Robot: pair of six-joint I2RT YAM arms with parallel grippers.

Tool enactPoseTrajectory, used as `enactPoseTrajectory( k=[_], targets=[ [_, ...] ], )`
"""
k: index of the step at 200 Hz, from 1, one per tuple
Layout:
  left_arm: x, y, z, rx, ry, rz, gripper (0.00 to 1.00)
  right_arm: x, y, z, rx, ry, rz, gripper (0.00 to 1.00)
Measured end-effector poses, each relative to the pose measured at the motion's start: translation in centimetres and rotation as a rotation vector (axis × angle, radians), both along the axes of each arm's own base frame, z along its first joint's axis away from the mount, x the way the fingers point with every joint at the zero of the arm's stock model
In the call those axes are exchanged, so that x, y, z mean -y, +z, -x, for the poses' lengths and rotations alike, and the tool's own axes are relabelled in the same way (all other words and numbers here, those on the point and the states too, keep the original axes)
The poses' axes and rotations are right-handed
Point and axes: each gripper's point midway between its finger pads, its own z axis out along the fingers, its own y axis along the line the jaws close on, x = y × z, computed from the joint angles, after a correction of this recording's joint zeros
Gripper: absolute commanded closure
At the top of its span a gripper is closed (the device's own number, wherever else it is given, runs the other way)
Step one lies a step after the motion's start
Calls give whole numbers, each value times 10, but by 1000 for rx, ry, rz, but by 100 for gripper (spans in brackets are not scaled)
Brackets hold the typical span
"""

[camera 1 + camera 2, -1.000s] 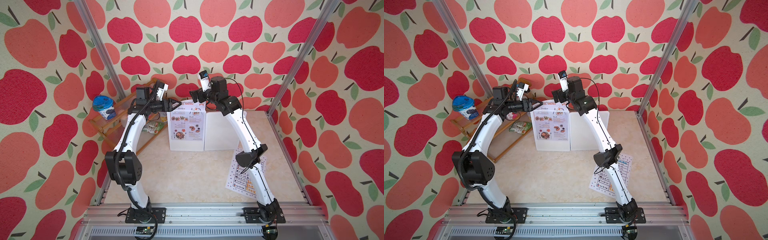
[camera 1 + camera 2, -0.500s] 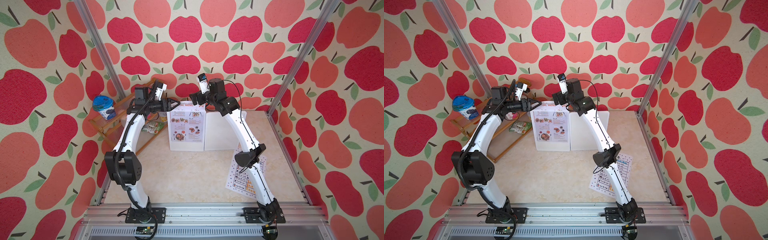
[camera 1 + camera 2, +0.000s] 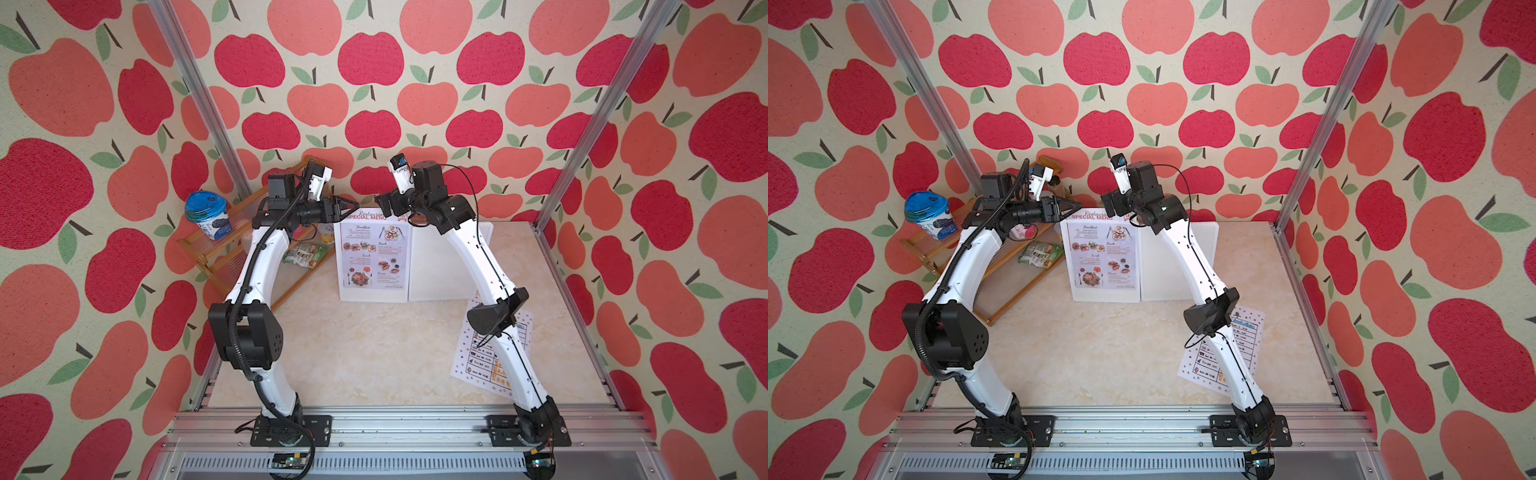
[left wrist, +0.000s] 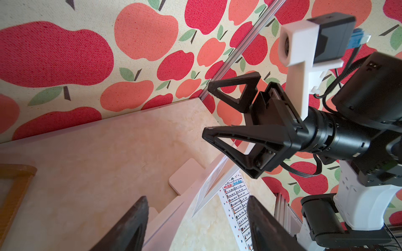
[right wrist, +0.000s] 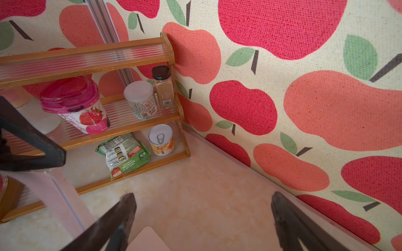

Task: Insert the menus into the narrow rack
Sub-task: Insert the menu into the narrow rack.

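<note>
Photo menu (image 3: pixel 376 253) stands in rack (image 3: pixel 440 266), left gripper (image 3: pixel 351 205) and right gripper (image 4: pixel 206 110) open-jawed and empty at its top; judged next: fetch second menu (image 3: pixel 478 361), lying flat, requiring an edge lift.

Booth brightly, evenly lit; apple-print walls (image 3: pixel 374 62) saturated. Shadows on marble-look tabletop (image 3: pixel 374 353) faint, soft-edged beneath arms. Both top views crisp at centre; aluminium posts (image 3: pixel 199 95) splay outward toward frame edges, wide-angle stretch. Wrist views: fingers (image 4: pixel 130 221) of left gripper (image 4: pixel 195 197) dark, soft-focus close to lens; right gripper (image 5: pixel 202 194) fingers (image 5: pixel 121 208) likewise blurred. Ribbed shelf panel (image 5: pixel 87 56) shows pale sheen.
</note>
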Motion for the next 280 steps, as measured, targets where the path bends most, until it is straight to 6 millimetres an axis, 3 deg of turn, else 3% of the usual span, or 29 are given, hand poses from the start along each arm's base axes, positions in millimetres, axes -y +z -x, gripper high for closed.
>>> enactPoseTrajectory(
  k=[48, 137, 280],
  targets=[
    [-6, -3, -7, 7, 25, -25, 25, -10, -16, 9, -32, 21, 37, 1],
    [-25, 14, -13, 54, 89, -71, 25, -14, -35, 15, -43, 16, 114, 1],
    [-27, 12, -9, 69, 122, -121, 23, 11, -34, -1, -8, -61, 174, 1]
  ],
)
